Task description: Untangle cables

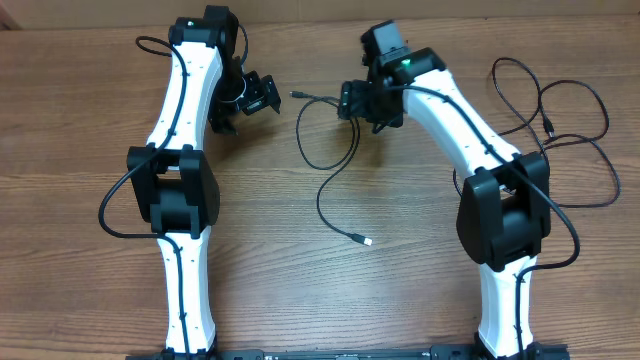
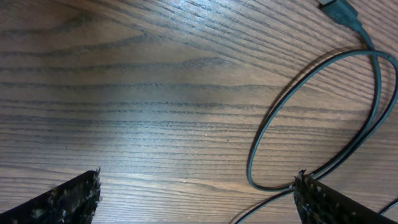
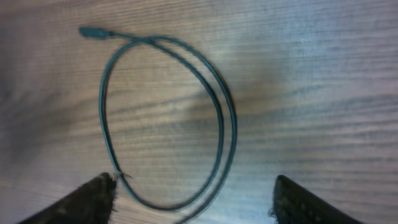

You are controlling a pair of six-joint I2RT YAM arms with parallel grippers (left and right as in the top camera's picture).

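Between the left gripper (image 2: 198,182) and the right gripper (image 3: 194,183), both with fingers spread wide, one looped cable (image 1: 319,200) lies flat on the table (image 1: 290,300), its upper loop just beside the right gripper and near the left one. Below that cable's lower plug, the wood between the two arms is bare and gives room to pass. To the right of the right arm (image 1: 500,215), a second cable (image 1: 607,115) sprawls in wide loops and fills that side.
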